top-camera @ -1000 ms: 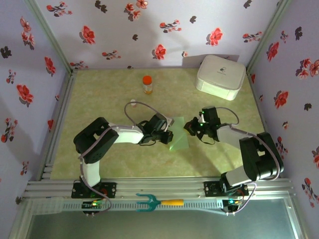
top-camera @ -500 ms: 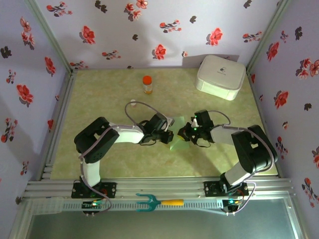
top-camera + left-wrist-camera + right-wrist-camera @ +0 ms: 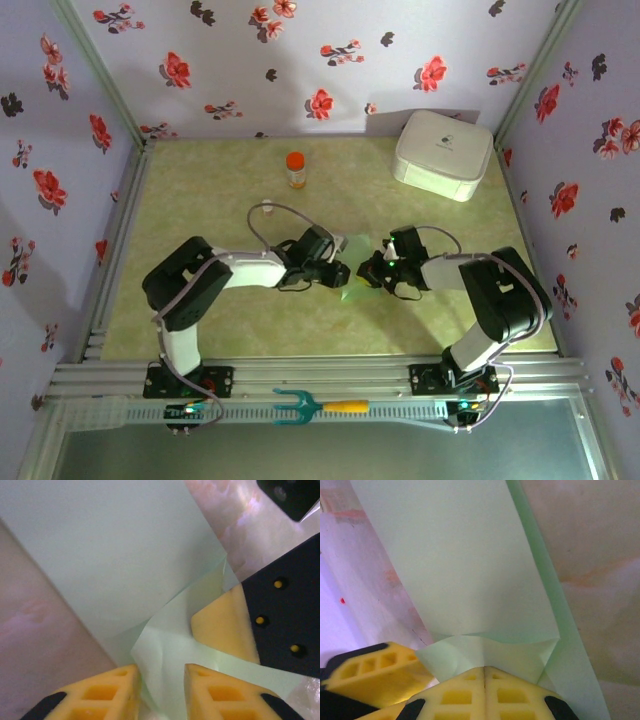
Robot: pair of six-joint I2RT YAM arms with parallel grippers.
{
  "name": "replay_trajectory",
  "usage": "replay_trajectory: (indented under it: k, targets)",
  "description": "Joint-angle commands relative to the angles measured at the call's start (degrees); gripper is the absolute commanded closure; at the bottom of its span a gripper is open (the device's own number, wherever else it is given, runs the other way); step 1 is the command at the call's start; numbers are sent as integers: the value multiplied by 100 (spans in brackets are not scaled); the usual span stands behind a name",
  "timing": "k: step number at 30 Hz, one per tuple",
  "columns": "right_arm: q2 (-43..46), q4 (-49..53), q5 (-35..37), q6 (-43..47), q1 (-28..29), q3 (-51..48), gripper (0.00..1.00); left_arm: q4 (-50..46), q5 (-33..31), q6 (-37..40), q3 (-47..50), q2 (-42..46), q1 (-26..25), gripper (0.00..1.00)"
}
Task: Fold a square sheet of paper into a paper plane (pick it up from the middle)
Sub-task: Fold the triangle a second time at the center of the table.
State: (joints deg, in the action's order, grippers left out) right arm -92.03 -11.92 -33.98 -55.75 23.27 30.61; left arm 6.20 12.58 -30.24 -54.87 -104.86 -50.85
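The square sheet of paper (image 3: 351, 287), pale mint green and partly folded with creases, lies on the table between the two arms. In the left wrist view the sheet of paper (image 3: 110, 555) has a raised flap that runs between the parted tips of my left gripper (image 3: 162, 692), which touch it lightly at most. My right gripper (image 3: 484, 670) is shut, its tips set down on the folded flap of the paper (image 3: 460, 560). From above, the left gripper (image 3: 340, 272) and the right gripper (image 3: 368, 272) nearly meet over the sheet.
A white rounded box (image 3: 443, 153) stands at the back right. An orange-capped bottle (image 3: 295, 169) stands at the back centre, a small white item (image 3: 267, 208) in front of it. A teal fork tool (image 3: 300, 407) lies on the front rail.
The right gripper, shut throughout, has moved left and down onto the paper. The left gripper's jaws have parted, loosing their pinch on the flap.
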Motion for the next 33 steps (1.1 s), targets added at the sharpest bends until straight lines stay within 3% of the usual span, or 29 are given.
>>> replay_trajectory:
  k: [1, 6, 11, 33]
  targets:
    - [-131, 317, 561, -87, -6, -280, 100, -357, -87, -368, 103, 728, 242, 67]
    - [-166, 36, 530, -280, -6, -340, 100, -398, 525, -749, 94, 974, 267, 76]
    - [-150, -74, 536, -369, -6, -416, 100, -444, 1177, -931, -118, 523, 110, 88]
    - [-177, -29, 508, -340, -14, -380, 100, -956, 1634, -805, -999, -599, -118, 86]
